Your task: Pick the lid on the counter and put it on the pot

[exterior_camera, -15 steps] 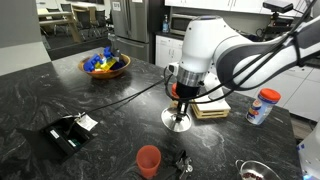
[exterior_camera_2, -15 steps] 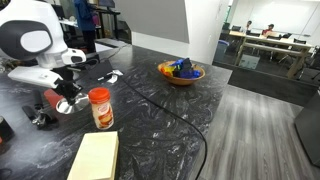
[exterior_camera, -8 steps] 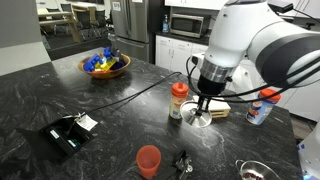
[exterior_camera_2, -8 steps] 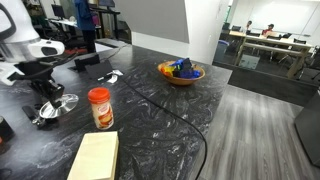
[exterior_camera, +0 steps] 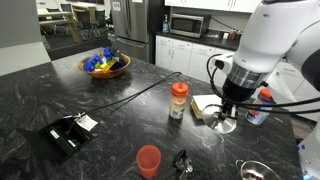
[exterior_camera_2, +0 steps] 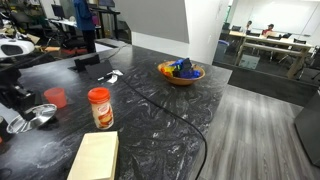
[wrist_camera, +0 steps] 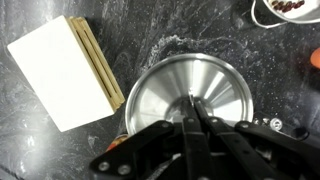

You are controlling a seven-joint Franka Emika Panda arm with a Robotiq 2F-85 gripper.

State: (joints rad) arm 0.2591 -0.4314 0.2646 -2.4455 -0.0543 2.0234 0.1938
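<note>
Two black fingers of the gripper clamp the small round shiny silver lid by its centre, a hold that leaves its rim free to seat. It hangs low over the dark marbled desk, just beside the pale wood-edged block, with the small silver metal pot apart at the wrist view's corner, so a carry across looks next.

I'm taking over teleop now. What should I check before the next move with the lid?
1. Claw shut on the lid knob: ok.
2. Lid lifted off the counter: ok.
3. Lid above the pot: not ok, the pot sits apart at the wrist view's edge.
4. Pot uncovered: ok.
5. Spice jar off the way to the pot: ok.
</note>
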